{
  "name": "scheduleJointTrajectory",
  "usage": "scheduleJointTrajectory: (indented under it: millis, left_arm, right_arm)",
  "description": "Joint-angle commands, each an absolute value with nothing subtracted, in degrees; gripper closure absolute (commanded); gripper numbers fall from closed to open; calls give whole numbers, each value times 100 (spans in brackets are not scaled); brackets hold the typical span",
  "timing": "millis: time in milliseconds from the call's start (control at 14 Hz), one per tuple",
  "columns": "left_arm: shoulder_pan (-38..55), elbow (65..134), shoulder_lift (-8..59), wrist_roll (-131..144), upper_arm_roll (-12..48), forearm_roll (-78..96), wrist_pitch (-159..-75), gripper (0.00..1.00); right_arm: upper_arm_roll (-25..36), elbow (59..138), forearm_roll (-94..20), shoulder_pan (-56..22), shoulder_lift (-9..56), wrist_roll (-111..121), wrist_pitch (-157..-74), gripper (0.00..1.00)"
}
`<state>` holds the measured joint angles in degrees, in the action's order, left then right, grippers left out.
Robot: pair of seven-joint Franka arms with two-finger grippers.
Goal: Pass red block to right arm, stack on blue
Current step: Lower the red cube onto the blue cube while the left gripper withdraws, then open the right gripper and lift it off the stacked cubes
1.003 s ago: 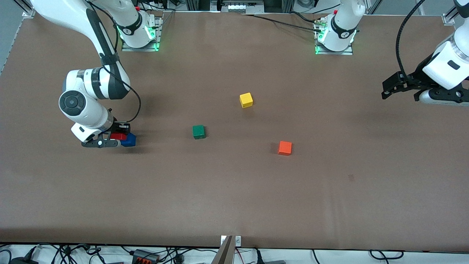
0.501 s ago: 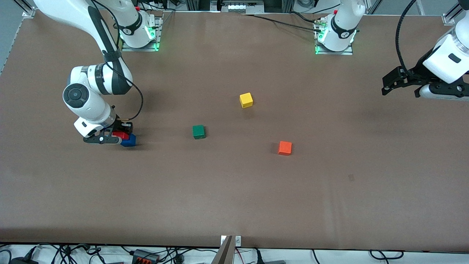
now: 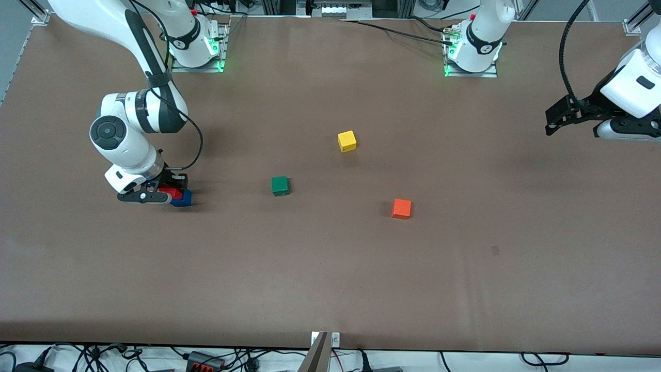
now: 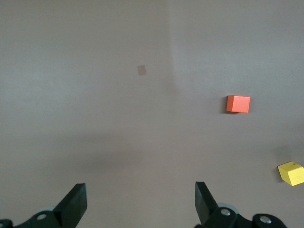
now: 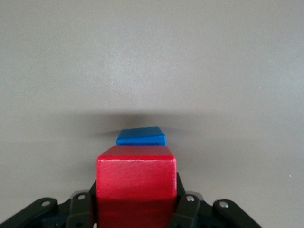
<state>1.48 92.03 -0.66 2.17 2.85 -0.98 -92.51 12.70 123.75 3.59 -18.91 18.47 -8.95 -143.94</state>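
While the bench (image 3: pixel 330 279) carries the loose cubes, the right arm (image 3: pixel 129 129) reaches down at its own end, its hand (image 3: pixel 164 192) pinching the red block (image 3: pixel 170 192) just over the blue (image 3: pixel 182 198), overlapping it toward the green cube (image 3: pixel 280 185). The left hand (image 3: pixel 560 116) waits spread, high over its end. Past green lie yellow (image 3: pixel 347 140) and orange (image 3: pixel 401 208) cubes.

r arm bent low, right gripper (image 3: pixel 166 192) clamped tight. l arm waits raised, left gripper (image 3: pixel 551 121) jaws wide.
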Motion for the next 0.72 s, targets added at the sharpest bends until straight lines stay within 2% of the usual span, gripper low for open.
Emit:
scheduleJointTrajectory:
  millis: [0, 573, 645]
  left_arm:
    - [114, 9149, -105, 193, 316, -193, -9150, 0]
    - [114, 9141, -105, 193, 316, -193, -9149, 0]
    - [114, 9141, -105, 193, 325, -193, -9149, 0]
  right_arm:
    - [1222, 12445, 483, -1837, 1907, -914, -14651, 100]
    - [1222, 12480, 483, -1837, 1986, -923, -14643, 100]
    - [1222, 12472, 483, -1837, 1986, -975, -14643, 75]
